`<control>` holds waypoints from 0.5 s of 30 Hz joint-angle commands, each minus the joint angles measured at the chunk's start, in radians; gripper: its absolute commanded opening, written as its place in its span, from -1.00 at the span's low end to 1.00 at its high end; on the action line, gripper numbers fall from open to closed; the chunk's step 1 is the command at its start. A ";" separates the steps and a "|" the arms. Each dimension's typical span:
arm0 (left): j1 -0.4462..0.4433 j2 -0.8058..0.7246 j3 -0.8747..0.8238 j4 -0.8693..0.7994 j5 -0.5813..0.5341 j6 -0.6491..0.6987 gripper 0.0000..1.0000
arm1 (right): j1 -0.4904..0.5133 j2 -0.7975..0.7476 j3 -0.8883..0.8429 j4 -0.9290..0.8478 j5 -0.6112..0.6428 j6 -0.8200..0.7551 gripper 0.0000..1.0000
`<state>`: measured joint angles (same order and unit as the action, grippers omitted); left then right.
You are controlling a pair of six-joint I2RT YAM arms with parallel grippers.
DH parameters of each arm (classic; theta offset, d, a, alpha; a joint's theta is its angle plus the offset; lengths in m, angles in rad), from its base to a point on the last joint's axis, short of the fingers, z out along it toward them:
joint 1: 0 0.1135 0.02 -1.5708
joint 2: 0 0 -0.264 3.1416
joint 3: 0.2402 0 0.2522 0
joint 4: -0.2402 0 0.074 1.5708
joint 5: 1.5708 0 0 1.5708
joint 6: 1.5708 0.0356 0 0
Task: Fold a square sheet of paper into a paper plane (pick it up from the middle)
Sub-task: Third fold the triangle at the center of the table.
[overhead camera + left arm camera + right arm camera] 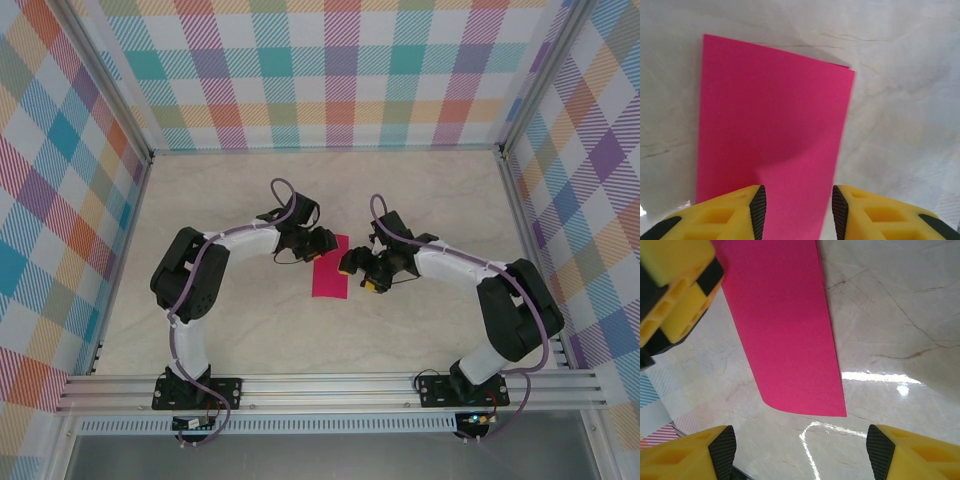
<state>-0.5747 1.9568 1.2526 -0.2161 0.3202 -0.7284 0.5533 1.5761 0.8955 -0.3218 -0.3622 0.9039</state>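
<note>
Pale marble-look bench (430,190) boxed in by plaid walls (340,70), aluminium rail along the near edge. Left pincer (322,243) part-spread, set low over one short end of the sheet of paper (330,272). From the left wrist: left pincer (799,205) with a clear gap between the black pads (759,210), pink paper (770,115) flat in that gap and running on under the left-hand yellow finger, right-hand pad just off the sheet's edge, nothing visibly pinched. Right pincer (357,268) spread wide, just beside the sheet's long right-hand edge. From the right wrist: right pincer (800,445) with yellow fingers far apart at the bottom corners, bare bench between them, near short edge of the paper (785,325) just beyond the tips and apart from them; yellow-and-black fingers (680,295) of the left pincer at the sheet's far end, upper left. Sheet itself: magenta-pink, narrow rectangle, flat on the bench at mid-table between the two pincers, long axis running away from the arm bases, slightly tilted. Folded double by the look of it: thin second edge peeking out at one far corner in the left wrist view. One near corner rounded off in the right wrist view. Both arms bent inward toward the sheet.
</note>
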 commanded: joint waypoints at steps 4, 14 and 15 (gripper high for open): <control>-0.010 0.039 0.018 -0.053 -0.060 -0.029 -0.17 | 0.003 0.040 -0.013 0.040 -0.042 0.058 0.41; -0.008 0.049 0.007 -0.105 -0.085 -0.030 -0.17 | 0.016 0.097 -0.005 0.048 -0.063 0.069 0.35; -0.010 0.051 0.007 -0.106 -0.082 -0.032 -0.17 | 0.018 0.101 -0.005 0.048 -0.066 0.066 0.33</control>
<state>-0.5758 1.9854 1.2602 -0.2493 0.2752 -0.7483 0.5632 1.6615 0.8951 -0.2798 -0.4042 0.9615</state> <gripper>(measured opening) 0.415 0.670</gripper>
